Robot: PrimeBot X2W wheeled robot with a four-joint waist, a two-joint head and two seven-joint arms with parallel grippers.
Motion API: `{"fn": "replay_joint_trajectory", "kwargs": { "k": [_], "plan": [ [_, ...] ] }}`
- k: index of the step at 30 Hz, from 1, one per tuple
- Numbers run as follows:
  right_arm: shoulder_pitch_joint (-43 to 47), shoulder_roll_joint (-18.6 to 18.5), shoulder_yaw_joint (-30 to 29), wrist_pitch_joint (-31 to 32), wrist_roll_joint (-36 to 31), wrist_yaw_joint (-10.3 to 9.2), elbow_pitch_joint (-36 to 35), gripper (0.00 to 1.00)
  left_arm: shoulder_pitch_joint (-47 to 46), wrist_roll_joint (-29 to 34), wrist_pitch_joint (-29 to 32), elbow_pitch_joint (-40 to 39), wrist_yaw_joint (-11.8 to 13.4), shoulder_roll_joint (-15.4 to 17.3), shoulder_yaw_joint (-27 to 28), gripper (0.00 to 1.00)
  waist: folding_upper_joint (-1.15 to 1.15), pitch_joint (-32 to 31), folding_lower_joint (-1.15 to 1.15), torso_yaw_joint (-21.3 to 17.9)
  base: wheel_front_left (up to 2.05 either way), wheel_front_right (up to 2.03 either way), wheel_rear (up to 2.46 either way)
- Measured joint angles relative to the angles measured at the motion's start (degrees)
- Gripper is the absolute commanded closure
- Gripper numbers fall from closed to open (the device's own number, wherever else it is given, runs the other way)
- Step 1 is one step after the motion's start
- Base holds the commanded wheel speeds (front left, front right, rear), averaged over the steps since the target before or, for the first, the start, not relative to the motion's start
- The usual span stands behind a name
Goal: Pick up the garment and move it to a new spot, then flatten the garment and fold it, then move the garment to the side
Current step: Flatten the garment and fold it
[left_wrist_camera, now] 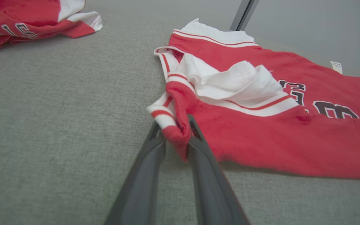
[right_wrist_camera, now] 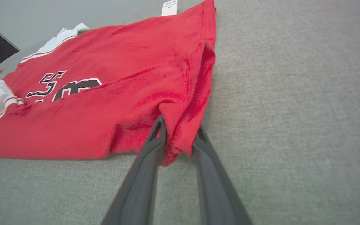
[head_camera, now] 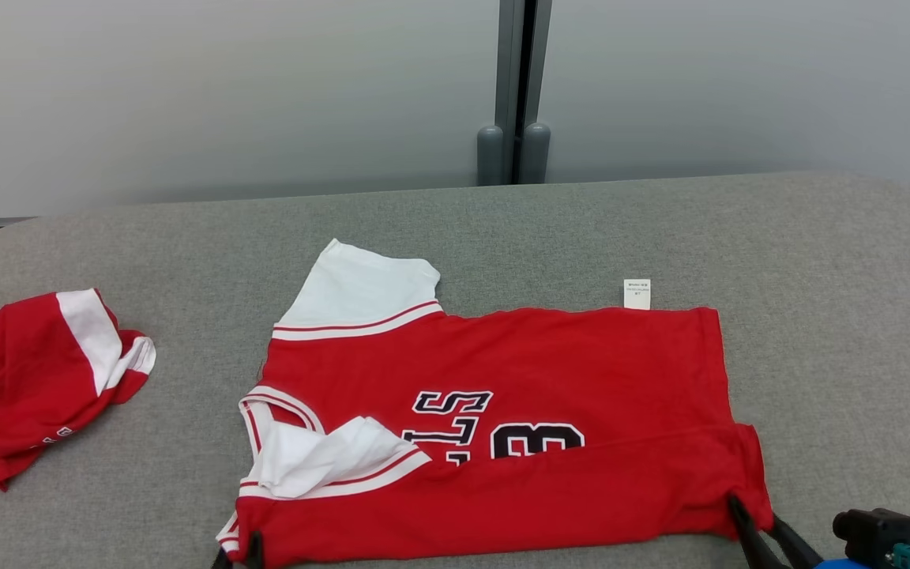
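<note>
The garment (head_camera: 502, 371), a red jersey with white sleeves and black lettering, lies spread on the grey table, its near edge folded up over the front. In the head view my left gripper (head_camera: 238, 553) is at its near left corner and my right gripper (head_camera: 755, 514) at its near right corner. The left wrist view shows my left gripper (left_wrist_camera: 174, 122) pinching the striped trim corner of the garment (left_wrist_camera: 261, 131). In the right wrist view my right gripper (right_wrist_camera: 180, 123) is nearly closed, with the hem corner of the garment (right_wrist_camera: 105, 103) pinched between its fingers.
A second red and white garment (head_camera: 28, 379) lies crumpled at the table's left end, also in the left wrist view (left_wrist_camera: 27, 22). The grey table (head_camera: 818, 261) has bare fabric to the right and behind. A grey wall with a post (head_camera: 514, 150) stands behind it.
</note>
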Motion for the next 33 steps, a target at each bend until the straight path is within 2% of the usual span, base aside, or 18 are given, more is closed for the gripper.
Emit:
{"fn": "replay_joint_trajectory", "kwargs": {
  "k": [6, 14, 23, 29, 33],
  "plan": [
    [0.24, 1.37, -5.11, -1.09, -3.82, 0.00, -2.21, 0.00, -1.05, 1.55, -0.26, -1.23, 0.24, 0.09, 1.03, 0.00, 0.00, -0.03, 0.00, -0.61, 0.00, 0.00, 0.00],
    [-2.19, 3.77, -9.60, -5.24, -9.54, 0.00, -6.65, 0.00, -3.44, 6.04, -0.35, -10.27, -0.11, -1.63, 7.33, 0.00, 0.00, -0.16, 0.00, -1.99, 0.00, 0.00, 0.00],
    [-6.42, 8.15, -9.33, -7.53, -15.00, 0.00, -10.04, 0.00, -6.38, 13.55, -0.41, -15.71, -0.42, -3.30, 10.68, 0.00, 0.00, -0.23, 0.00, -3.40, 0.00, 0.00, 0.00],
    [-7.01, 11.17, -8.65, -7.75, -17.93, 0.00, -12.72, 0.00, -7.88, 17.39, -0.41, -15.67, 1.49, -3.77, 12.25, 0.00, 0.00, 0.04, 0.00, -3.69, 0.00, 0.00, 0.00],
    [-6.32, 12.50, -7.67, -7.76, -19.09, 0.00, -13.77, 0.00, -8.00, 18.53, -0.41, -14.63, 1.86, -4.07, 12.06, 0.00, 0.00, 0.34, 0.00, -3.77, 0.00, 0.00, 0.00]
  ]
}}
